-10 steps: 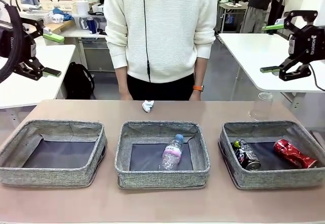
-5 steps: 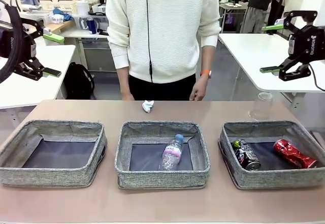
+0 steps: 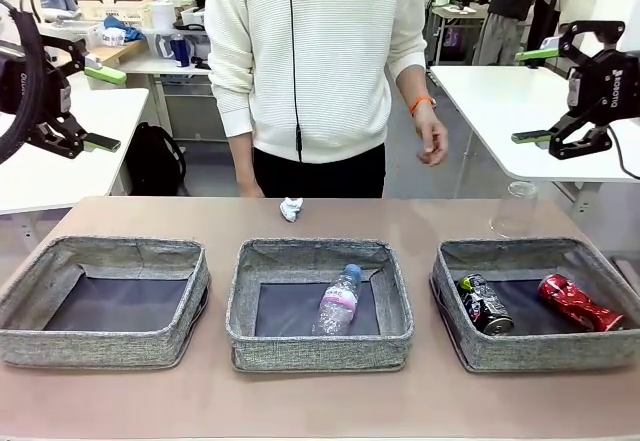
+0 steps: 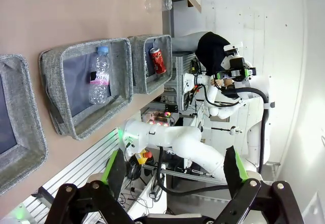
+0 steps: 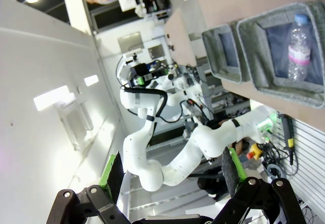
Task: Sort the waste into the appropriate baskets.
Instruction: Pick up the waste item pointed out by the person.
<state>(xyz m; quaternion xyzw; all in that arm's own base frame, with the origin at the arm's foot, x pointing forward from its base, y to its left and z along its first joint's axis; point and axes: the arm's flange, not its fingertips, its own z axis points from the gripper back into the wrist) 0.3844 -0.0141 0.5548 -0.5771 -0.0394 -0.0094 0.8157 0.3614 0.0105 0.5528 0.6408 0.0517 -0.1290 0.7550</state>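
- My left gripper [image 3: 100,108]: raised off the table [image 3: 320,406], high and far to the left of the middle basket [image 3: 320,353]. The jaws stand fully spread, green pads well apart, with nothing between them.
- My right gripper [image 3: 531,96]: raised likewise, high and far to the right of the middle basket. The jaws are equally wide and hold nothing.
- Middle basket: the centre one of three grey woven baskets set in a row on the table.
- Clear bottle [image 3: 338,303]: inside the middle basket, lying on its dark bottom. The blue cap points toward the far wall and the pink label wraps its middle.
- Left basket [image 3: 100,349]: just left of the middle basket, with a narrow gap between them.
- Right basket [image 3: 545,353]: just right of the middle basket, also apart from it.
- Dark can [image 3: 485,304]: lying in the right basket, on the side nearer the middle basket.
- Red crushed can [image 3: 578,301]: in the same basket, on the side farther from the middle basket.
- White paper wad [image 3: 291,208]: on the table beyond the middle basket's far wall, apart from it.
- Crumpled clear plastic [image 3: 515,211]: on the table beyond and to the right of the middle basket.
- Person's hand [image 3: 432,141]: in the air beyond the middle basket, up and to its right, touching nothing.
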